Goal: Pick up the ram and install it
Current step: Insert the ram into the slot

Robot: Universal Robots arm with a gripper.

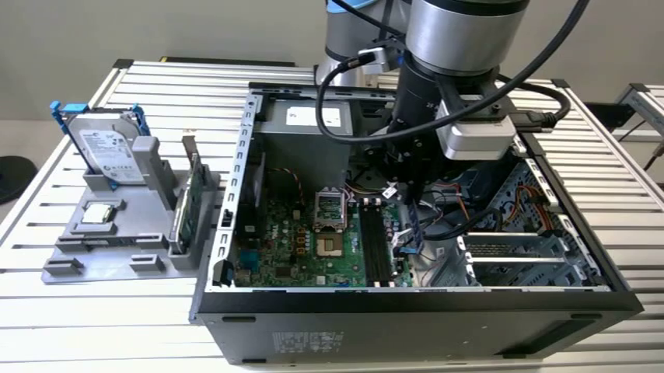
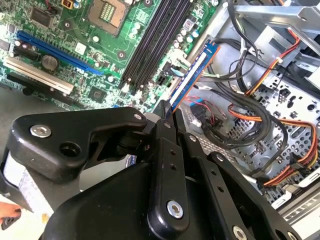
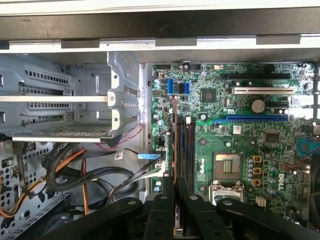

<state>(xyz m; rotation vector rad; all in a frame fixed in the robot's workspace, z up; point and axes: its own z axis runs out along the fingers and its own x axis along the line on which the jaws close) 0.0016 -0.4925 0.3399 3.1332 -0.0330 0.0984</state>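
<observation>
The ram is a thin strip seen edge-on, and my gripper is shut on the middle of it. In the first wrist view the ram runs lengthwise just beside the black memory slots on the green motherboard, and the gripper holds it from above. Whether the ram touches a slot I cannot tell. In the exterior view the gripper reaches down into the open computer case, above the memory slots.
Bundled cables and a metal drive cage lie close beside the slots. The processor socket sits on their other side. On the exterior view's left, a grey holder carries a hard drive and a green card.
</observation>
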